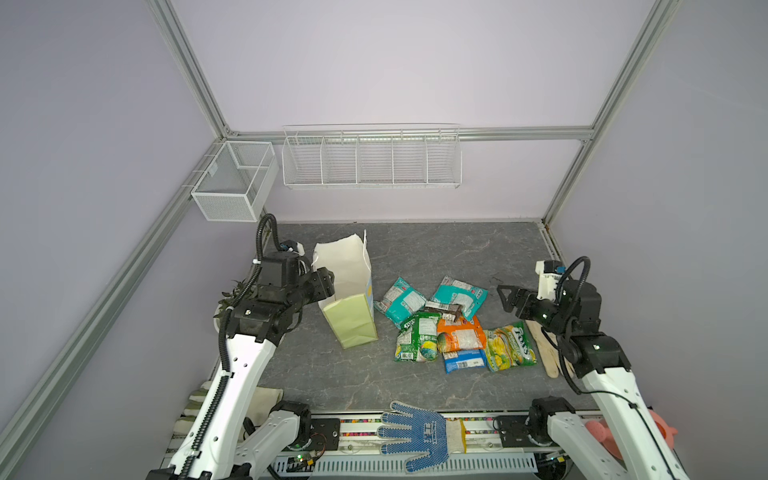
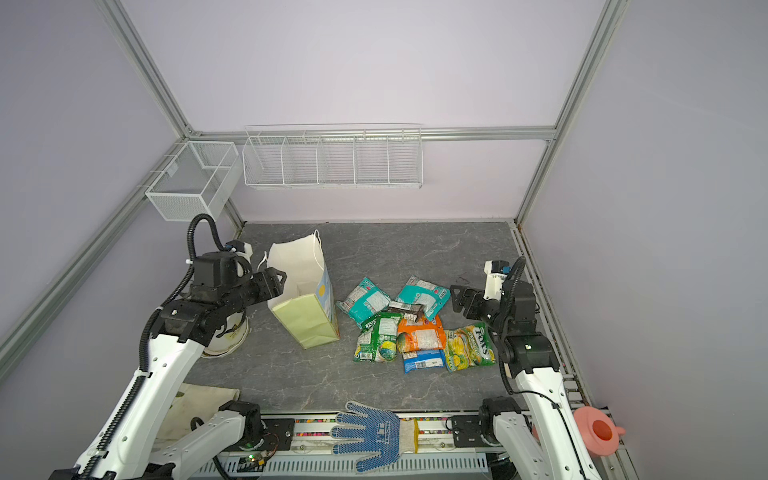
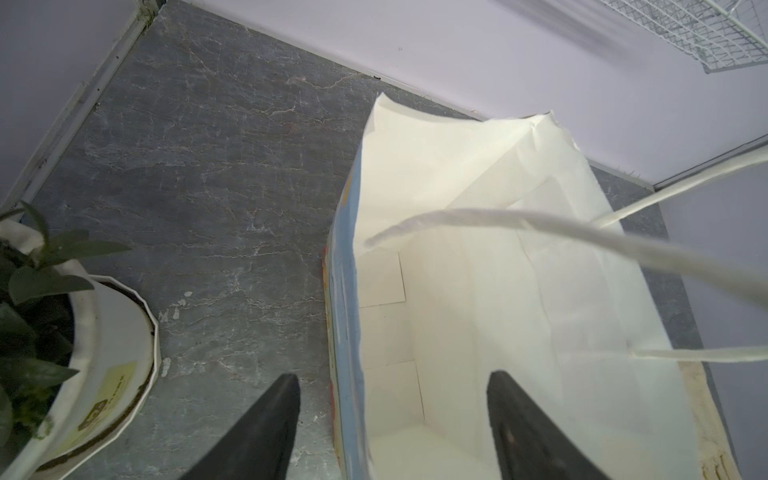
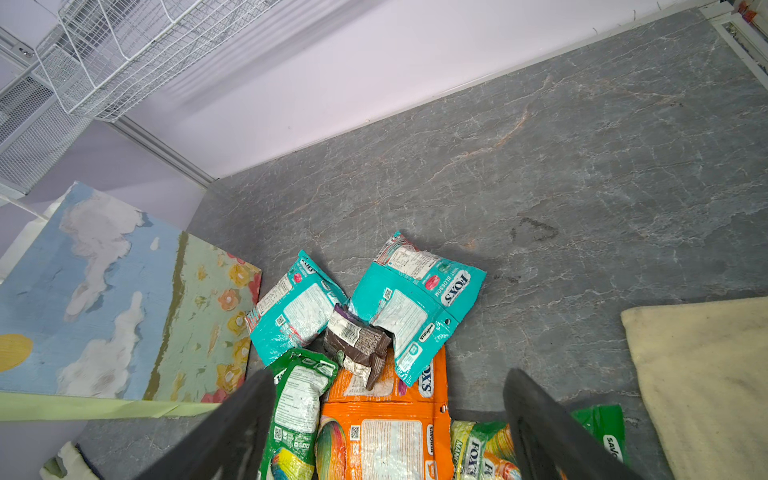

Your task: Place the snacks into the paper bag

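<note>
The paper bag (image 1: pixel 349 291) stands upright and open on the left of the grey table, white inside (image 3: pixel 457 291), with nothing visible in it. My left gripper (image 3: pixel 395 378) is open and straddles the bag's printed wall near the rim, one finger outside and one inside. The snacks lie in a heap right of the bag: two teal packets (image 1: pixel 401 301) (image 1: pixel 459 295), a dark brown bar (image 4: pixel 357 345), green (image 1: pixel 417 343), orange (image 4: pixel 386 436), blue (image 1: pixel 463 360) and yellow-green (image 1: pixel 511 347) packets. My right gripper (image 4: pixel 390 374) hovers open over the heap's right side, holding nothing.
A potted plant (image 3: pixel 62 332) stands just left of the bag. A cream glove (image 1: pixel 544 349) lies under the right arm and a blue dotted glove (image 1: pixel 415 432) on the front rail. White wire baskets (image 1: pixel 372 160) hang on the back wall.
</note>
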You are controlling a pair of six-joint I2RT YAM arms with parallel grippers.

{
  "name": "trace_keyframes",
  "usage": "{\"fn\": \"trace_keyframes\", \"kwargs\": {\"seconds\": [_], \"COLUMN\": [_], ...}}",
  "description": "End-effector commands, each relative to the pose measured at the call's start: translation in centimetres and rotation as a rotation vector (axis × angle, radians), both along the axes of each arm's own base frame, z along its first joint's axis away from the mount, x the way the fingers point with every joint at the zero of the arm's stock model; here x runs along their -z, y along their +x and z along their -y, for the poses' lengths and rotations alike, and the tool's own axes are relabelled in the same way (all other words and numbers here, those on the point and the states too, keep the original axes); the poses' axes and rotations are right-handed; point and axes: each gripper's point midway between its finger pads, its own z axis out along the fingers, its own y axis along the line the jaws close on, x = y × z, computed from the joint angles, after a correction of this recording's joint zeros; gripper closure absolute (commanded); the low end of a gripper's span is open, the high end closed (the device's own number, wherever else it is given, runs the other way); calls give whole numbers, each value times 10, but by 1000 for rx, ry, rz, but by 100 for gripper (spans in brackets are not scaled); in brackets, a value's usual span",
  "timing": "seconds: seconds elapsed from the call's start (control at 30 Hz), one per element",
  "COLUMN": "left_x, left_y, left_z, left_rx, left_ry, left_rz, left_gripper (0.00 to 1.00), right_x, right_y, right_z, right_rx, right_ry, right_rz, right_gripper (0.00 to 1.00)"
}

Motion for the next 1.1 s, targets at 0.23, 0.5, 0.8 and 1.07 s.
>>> {"fn": "trace_keyframes", "kwargs": {"seconds": [0.23,0.5,0.8,1.07], "left_x": [8,10,9,11], "left_y": [5,5,14,38], "left_z": [-2,-3,1,12], "left_rx": [-18,-22,-13,0], "left_ry": [17,20,12,-22], "left_rz": [-6,-7,11,25], "left_gripper": [47,61,80,94], "right_x": [-10,-9,-7,-9], "right_y": [-4,-4,-5,-6], "right_z": [-4,-7,-8,-7], "right_rx": [-26,-35,-39,-37], "right_ry": [-6,-4,-6,-16], "right_rz": [16,12,5,8], "right_gripper": [11,11,11,11]}}
